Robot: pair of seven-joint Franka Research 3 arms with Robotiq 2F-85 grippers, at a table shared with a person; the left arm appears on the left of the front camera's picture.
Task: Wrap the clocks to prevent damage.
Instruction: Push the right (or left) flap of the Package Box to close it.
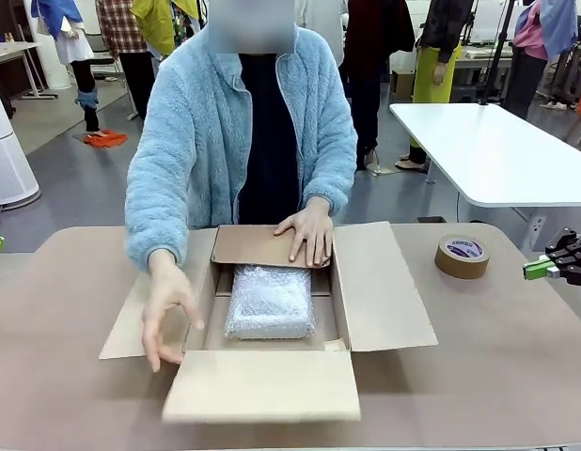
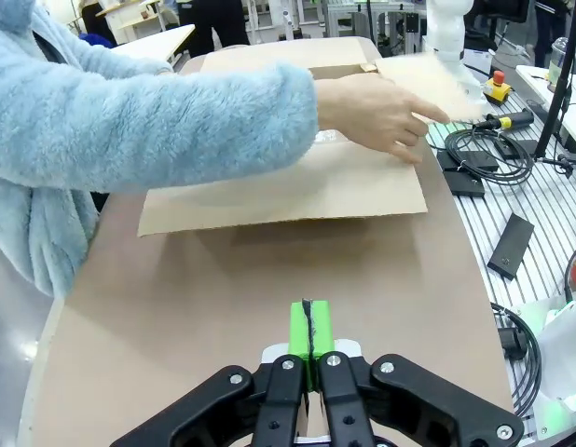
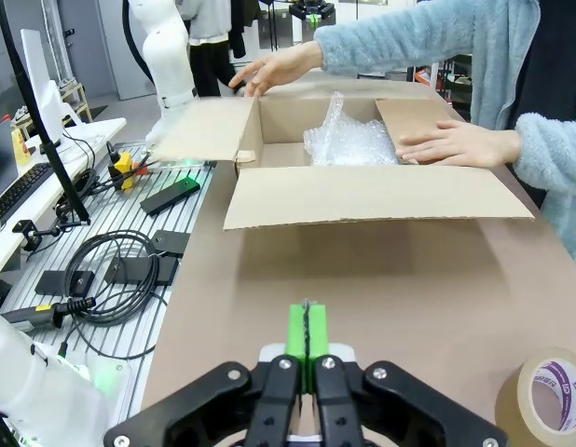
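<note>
The clocks show as one whitish bubble-wrap bundle (image 1: 269, 302) lying inside the open cardboard box (image 1: 384, 291) at the table's middle; the bundle (image 3: 351, 142) also rises above the box wall in the right wrist view. A person in a light blue fleece holds one hand (image 1: 307, 232) on the far flap and the other hand (image 1: 165, 308) at the left flap. My right gripper (image 1: 532, 270) is shut at the right table edge, holding nothing, green pads together (image 3: 306, 331). My left gripper (image 2: 309, 328) is shut and holds nothing, well apart from the box (image 2: 288, 191).
A brown tape roll (image 1: 462, 256) lies on the table right of the box, near my right gripper, and shows again as the tape roll (image 3: 547, 400). Cables and devices lie on a slatted bench (image 3: 111, 270) beside the table. A white table (image 1: 502, 150) stands behind.
</note>
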